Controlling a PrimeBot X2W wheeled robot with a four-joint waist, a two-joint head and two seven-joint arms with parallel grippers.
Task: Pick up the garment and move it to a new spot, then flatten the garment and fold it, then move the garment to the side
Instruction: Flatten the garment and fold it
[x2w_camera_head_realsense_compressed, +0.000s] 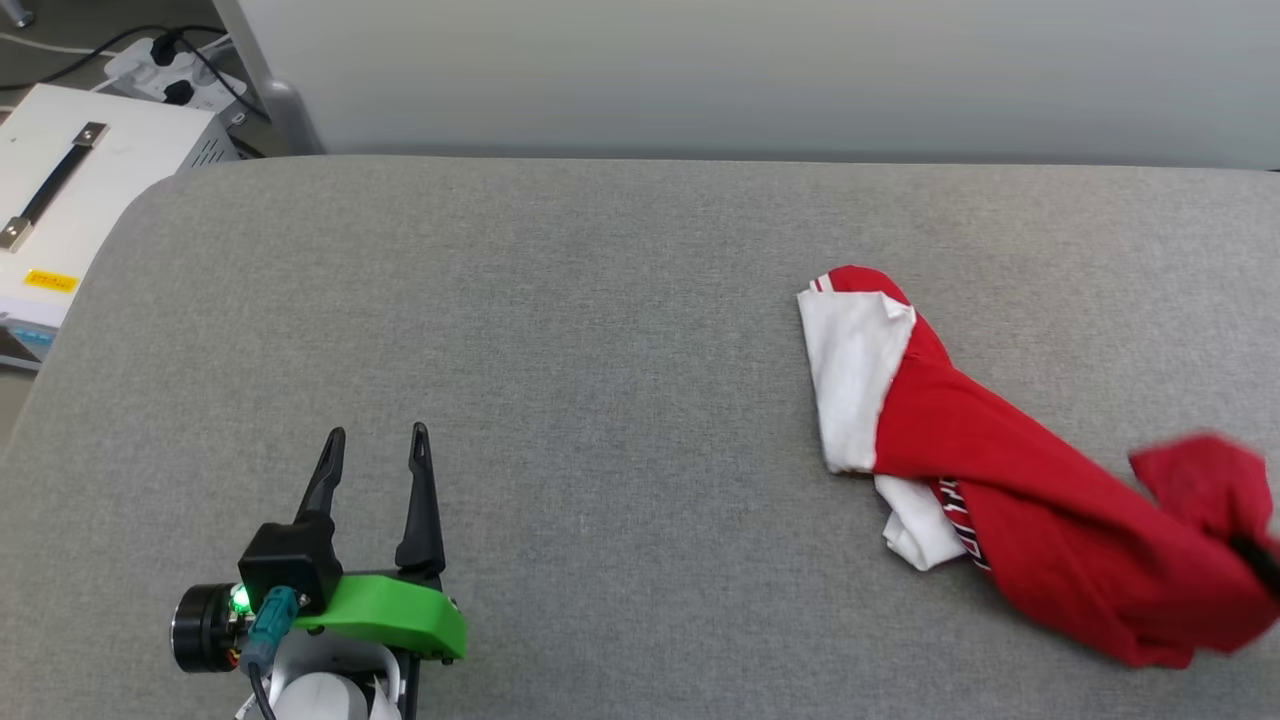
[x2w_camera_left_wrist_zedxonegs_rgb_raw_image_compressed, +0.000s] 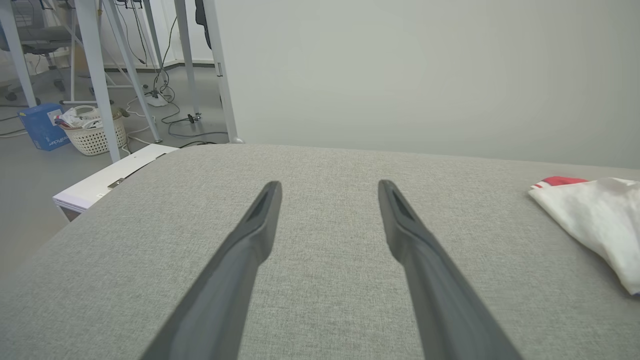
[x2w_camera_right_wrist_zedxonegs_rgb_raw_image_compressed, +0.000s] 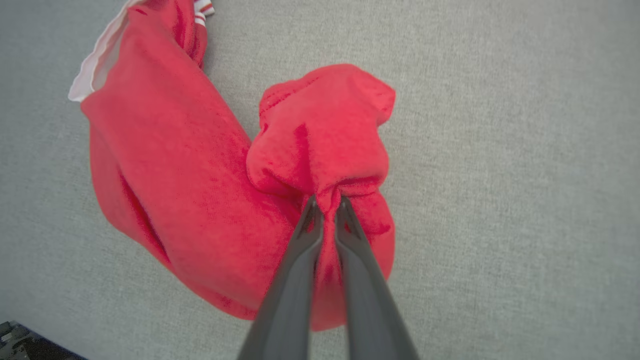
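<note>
The head camera looks forward and steeply down on the grey worktop (x2w_camera_head_realsense_compressed: 600, 300) from above, taking in its far edge, the wall (x2w_camera_head_realsense_compressed: 750, 70) behind and the left tool (x2w_camera_head_realsense_compressed: 377, 430) at lower left. The left wrist camera sits low over the worktop, looking along that tool toward the wall; the garment (x2w_camera_left_wrist_zedxonegs_rgb_raw_image_compressed: 595, 220) at its right edge also lies at the head view's right. The right wrist camera looks almost straight down, close on the right tool (x2w_camera_right_wrist_zedxonegs_rgb_raw_image_compressed: 327, 200) pinching that garment.
</note>
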